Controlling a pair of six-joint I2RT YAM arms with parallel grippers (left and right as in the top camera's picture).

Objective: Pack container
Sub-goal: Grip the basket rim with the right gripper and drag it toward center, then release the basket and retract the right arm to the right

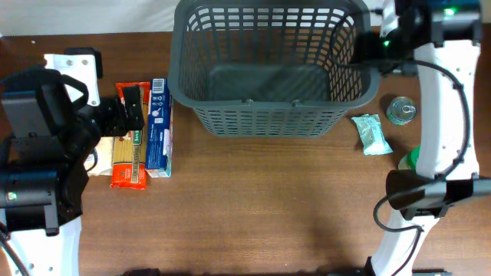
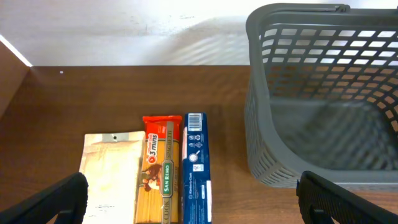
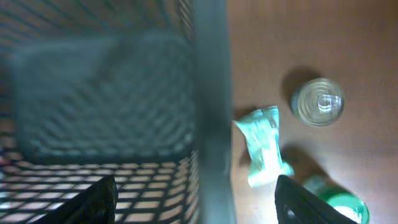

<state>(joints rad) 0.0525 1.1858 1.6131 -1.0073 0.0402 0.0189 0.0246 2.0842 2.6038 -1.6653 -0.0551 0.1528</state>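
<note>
The dark grey slotted container (image 1: 268, 69) stands at the back middle of the table and looks empty. It also shows in the left wrist view (image 2: 323, 93) and the right wrist view (image 3: 208, 93). My left gripper (image 1: 132, 107) is open and empty, over the far end of a red spaghetti pack (image 1: 129, 157); in the left wrist view the gripper (image 2: 199, 211) has its fingers spread wide over the spaghetti pack (image 2: 163, 168). My right gripper (image 1: 374, 47) is open and empty at the container's right wall; in the right wrist view the gripper (image 3: 199, 205) straddles that wall.
A blue box (image 1: 159, 130) (image 2: 195, 165) and a beige bag (image 1: 100, 157) (image 2: 112, 174) lie beside the spaghetti. Right of the container lie a mint green packet (image 1: 372, 134) (image 3: 264, 146), a tin can (image 1: 401, 110) (image 3: 318, 102) and a green item (image 1: 410, 159) (image 3: 339, 202).
</note>
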